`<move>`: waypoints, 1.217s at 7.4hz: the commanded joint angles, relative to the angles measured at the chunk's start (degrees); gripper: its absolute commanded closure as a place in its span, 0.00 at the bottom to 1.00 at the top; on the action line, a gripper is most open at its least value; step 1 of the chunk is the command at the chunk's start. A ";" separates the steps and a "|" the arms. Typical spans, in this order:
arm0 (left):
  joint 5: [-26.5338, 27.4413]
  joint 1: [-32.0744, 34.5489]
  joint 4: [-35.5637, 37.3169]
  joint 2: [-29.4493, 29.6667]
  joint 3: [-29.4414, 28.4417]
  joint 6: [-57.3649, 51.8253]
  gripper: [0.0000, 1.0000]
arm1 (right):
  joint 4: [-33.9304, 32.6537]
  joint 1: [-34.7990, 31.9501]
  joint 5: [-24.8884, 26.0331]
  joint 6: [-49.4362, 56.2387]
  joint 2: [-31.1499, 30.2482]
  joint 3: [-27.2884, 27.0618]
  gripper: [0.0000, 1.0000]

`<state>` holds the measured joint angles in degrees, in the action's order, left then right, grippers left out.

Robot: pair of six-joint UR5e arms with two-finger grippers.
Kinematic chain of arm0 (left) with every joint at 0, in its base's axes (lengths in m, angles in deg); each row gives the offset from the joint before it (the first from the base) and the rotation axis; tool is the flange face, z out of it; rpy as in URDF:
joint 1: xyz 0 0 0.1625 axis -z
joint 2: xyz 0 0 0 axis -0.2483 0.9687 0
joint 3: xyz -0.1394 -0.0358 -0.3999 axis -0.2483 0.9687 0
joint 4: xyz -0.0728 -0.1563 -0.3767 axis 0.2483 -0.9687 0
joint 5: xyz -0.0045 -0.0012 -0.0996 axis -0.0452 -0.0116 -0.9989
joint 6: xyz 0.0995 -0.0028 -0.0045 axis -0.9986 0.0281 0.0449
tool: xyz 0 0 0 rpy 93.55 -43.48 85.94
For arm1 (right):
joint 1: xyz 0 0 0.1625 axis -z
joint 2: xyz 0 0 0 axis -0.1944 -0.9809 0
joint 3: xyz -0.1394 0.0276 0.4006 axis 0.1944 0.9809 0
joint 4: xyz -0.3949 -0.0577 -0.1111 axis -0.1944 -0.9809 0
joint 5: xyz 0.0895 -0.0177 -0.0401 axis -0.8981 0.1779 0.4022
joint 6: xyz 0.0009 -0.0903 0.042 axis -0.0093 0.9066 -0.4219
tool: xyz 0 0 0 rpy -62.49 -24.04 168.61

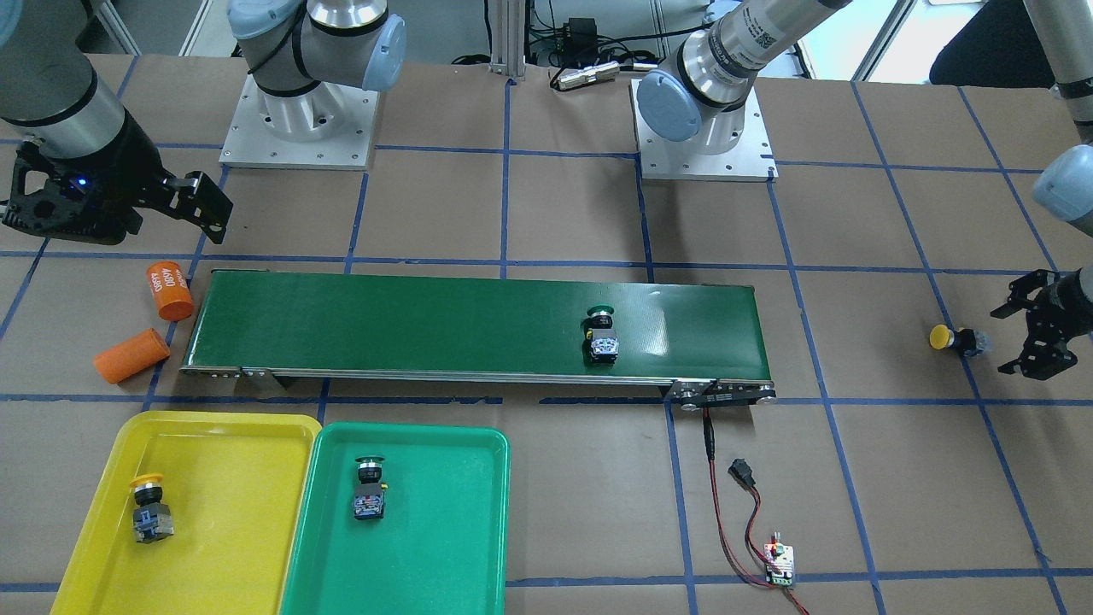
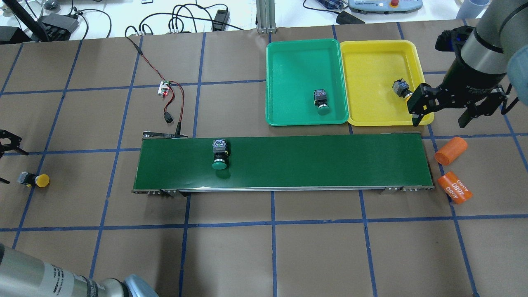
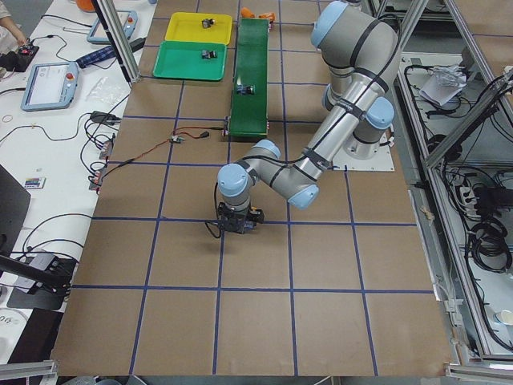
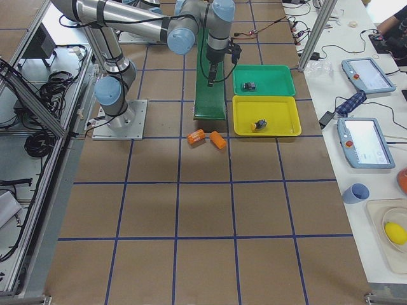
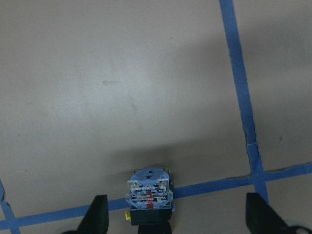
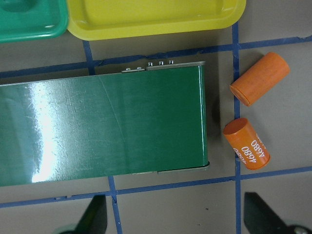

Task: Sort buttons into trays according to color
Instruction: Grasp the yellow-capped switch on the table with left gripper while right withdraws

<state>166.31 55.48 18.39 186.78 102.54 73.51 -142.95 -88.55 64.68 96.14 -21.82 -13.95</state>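
Seen from the left wrist, the yellow button [image 5: 148, 200] is lying on the table [image 5: 122, 73] at 6 o'clock, just ahead of the gap between the spread fingers [image 5: 97, 217] of the left gripper [image 1: 999, 342], its axis running 12-to-6, while the right gripper [image 2: 439, 117], also spread, is hovering far off.

The left arm [image 3: 321, 152] reaches out well past the end of the conveyor belt [image 1: 470, 320] on the robot's left. It is folded sharply at the elbow, with the forearm sloping down and the wrist turned so that the left gripper [image 1: 1004, 340] points at the worktop [image 1: 854, 478], low over it. Its fingers [image 5: 99, 217] are spread wide. The right arm [image 4: 127, 22] stretches to the belt's opposite end and holds the right gripper [image 2: 440, 114] raised high above that end, pointing down. The right gripper's fingers [image 6: 95, 217] are likewise parted, with nothing between them.
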 commanded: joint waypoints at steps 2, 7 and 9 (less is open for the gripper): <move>-0.09 -0.32 2.46 -1.53 4.95 3.19 0.00 | 0.58 0.00 0.00 0.09 0.00 -0.19 0.00; -0.53 -2.34 4.14 0.13 5.85 2.75 0.18 | 0.58 0.00 -0.26 0.09 -0.09 -1.51 0.00; -0.70 -2.08 4.05 0.49 4.88 2.93 0.50 | 0.75 -0.70 -0.62 0.35 -0.08 -1.68 0.00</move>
<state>165.70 53.23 22.46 187.01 108.20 76.30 -142.49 -88.75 64.39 96.35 -21.87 -15.47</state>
